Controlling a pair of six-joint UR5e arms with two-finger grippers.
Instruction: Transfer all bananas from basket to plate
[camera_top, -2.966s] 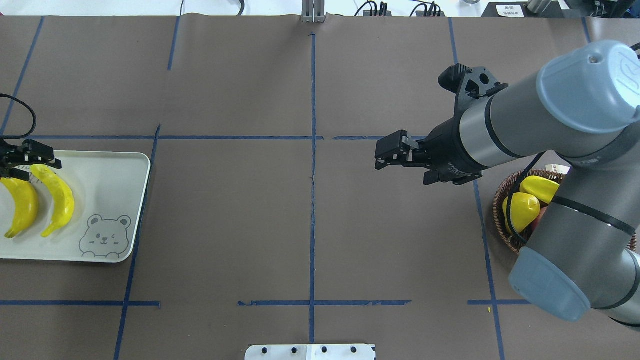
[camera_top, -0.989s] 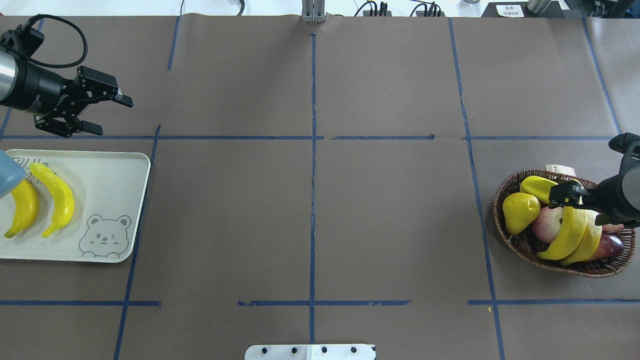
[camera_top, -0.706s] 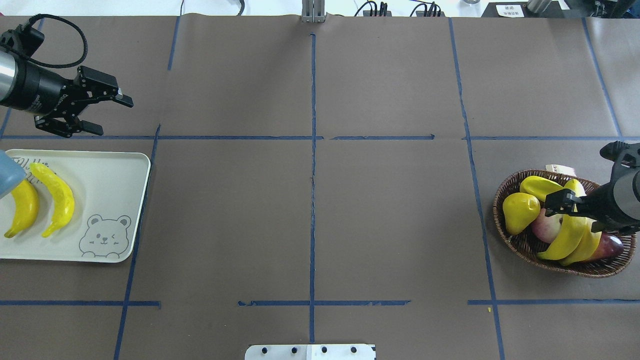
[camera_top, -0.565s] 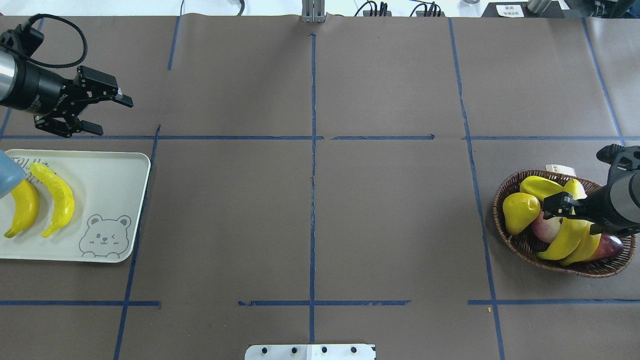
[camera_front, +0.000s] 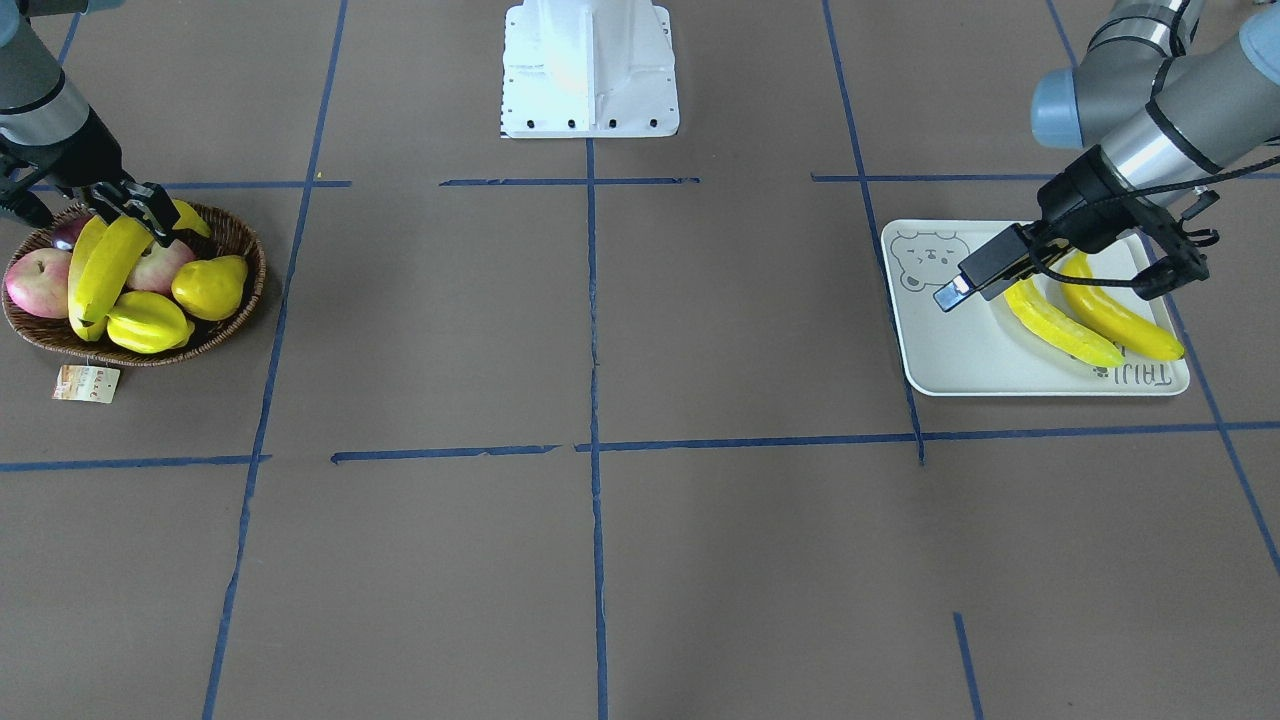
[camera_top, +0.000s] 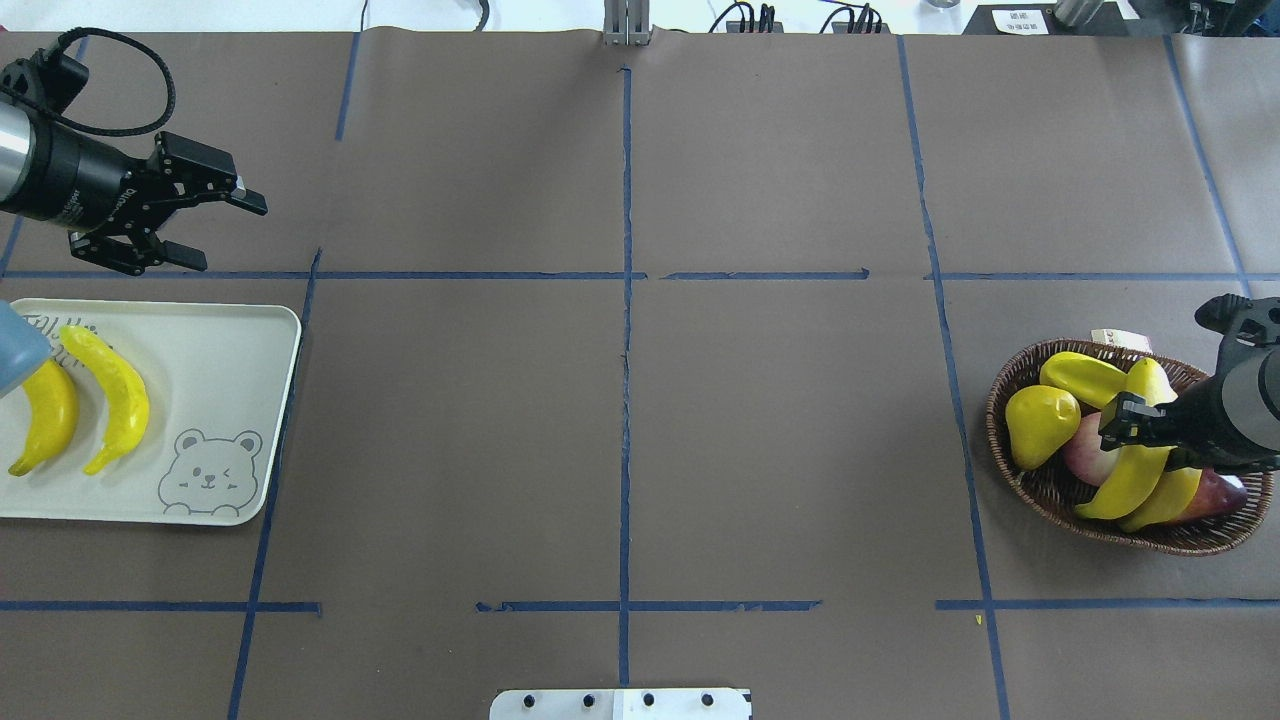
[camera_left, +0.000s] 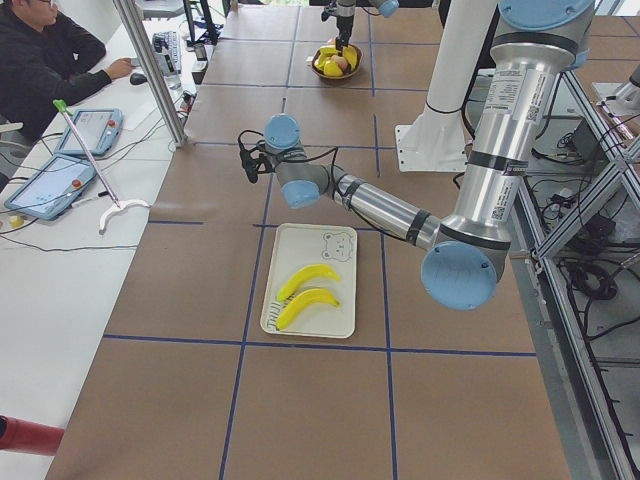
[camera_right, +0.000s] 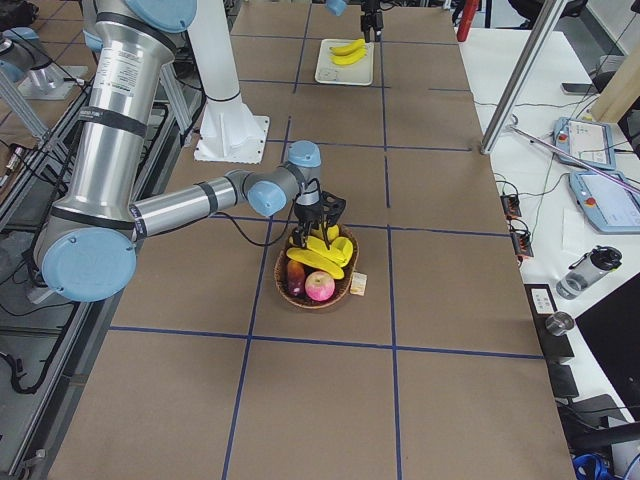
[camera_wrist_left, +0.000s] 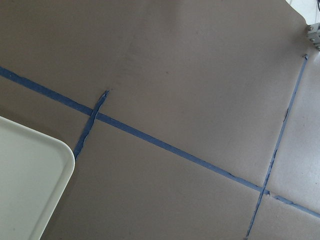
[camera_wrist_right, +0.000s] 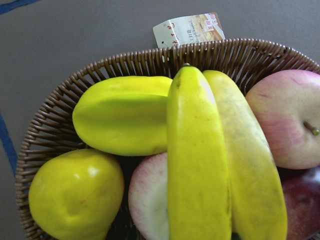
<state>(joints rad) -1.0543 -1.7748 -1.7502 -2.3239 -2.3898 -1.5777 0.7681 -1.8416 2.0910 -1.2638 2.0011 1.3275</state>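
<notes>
Two bananas (camera_top: 1125, 480) lie side by side across the other fruit in the wicker basket (camera_top: 1040, 490) at the table's right end; they lie in the middle of the right wrist view (camera_wrist_right: 197, 165). My right gripper (camera_top: 1130, 425) is open and low over them, its fingers straddling the upper banana (camera_front: 105, 270). Two more bananas (camera_top: 115, 395) lie on the pale bear plate (camera_top: 220, 340) at the left end. My left gripper (camera_top: 228, 236) is open and empty, hovering beyond the plate's far edge. The left wrist view shows only a plate corner (camera_wrist_left: 25, 185).
The basket also holds a yellow pear (camera_top: 1040, 425), a starfruit (camera_top: 1080, 375), two pink apples (camera_top: 1085, 455) and a dark red fruit (camera_top: 1220, 490). Its paper tag (camera_top: 1115, 340) lies outside the rim. The robot's base plate (camera_front: 590, 70) is at the near middle.
My right arm swung from the table's middle to the basket and lowered onto the bananas. My left gripper left the banana on the plate, rose and moved beyond the plate's far edge.
</notes>
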